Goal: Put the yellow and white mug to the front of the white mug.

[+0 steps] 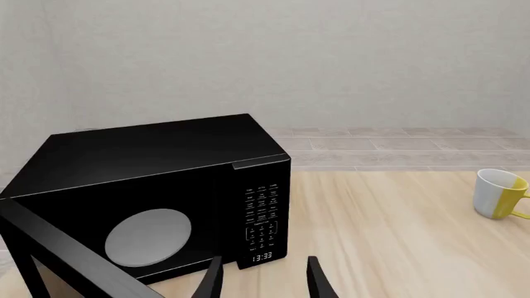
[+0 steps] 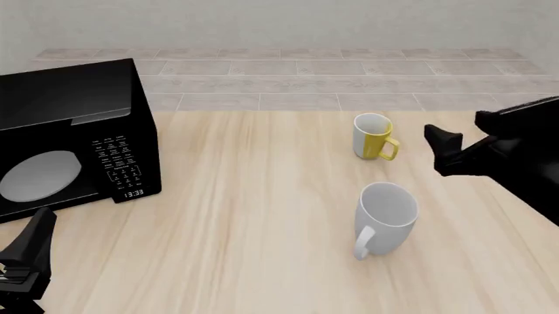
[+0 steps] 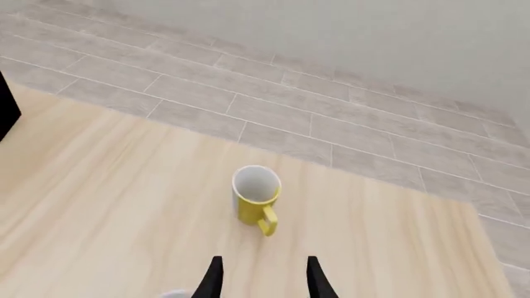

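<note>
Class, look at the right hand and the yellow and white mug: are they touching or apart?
Apart. In the right wrist view, bare tabletop shows between the right hand and the yellow and white mug; its fingers are spread open with nothing between them.

Bare worktop [image 2: 262,196] lies between my right claw [image 2: 436,152] and the yellow and white mug [image 2: 374,137], the white mug [image 2: 385,216] stands nearer me, the microwave [image 2: 70,144] blocks the far left.
</note>
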